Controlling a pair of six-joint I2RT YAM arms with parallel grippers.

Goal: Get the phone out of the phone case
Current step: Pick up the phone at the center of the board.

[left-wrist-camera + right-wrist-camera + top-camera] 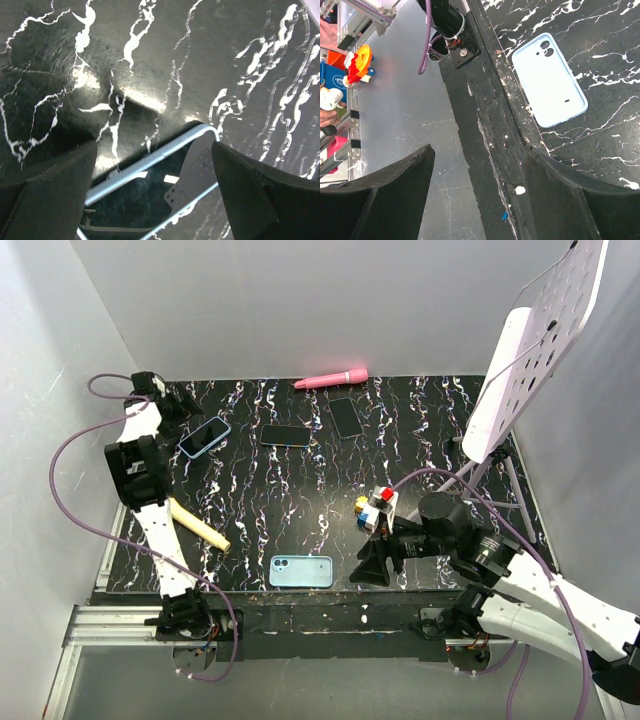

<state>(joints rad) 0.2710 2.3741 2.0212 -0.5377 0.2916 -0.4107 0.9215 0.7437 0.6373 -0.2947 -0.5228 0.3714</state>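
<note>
Phone in blue case (pixel 204 437): one, at the table's (pixel 440 430) far-left corner. Left gripper (pixel 155 175) is over its corner, jaws spread wide, gripping nothing. Two bare black phones (pixel 286 435) (pixel 346 417) lie near the far edge. One separate light-blue case (pixel 300 571) is at the near edge, with the right gripper (pixel 376 568) just beside it, jaws apart, empty.

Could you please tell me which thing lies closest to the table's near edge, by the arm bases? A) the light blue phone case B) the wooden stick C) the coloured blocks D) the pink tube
A: in the top view the light blue phone case lies flat right along the near edge of the table, and the right wrist view shows it beside that edge too.
</note>
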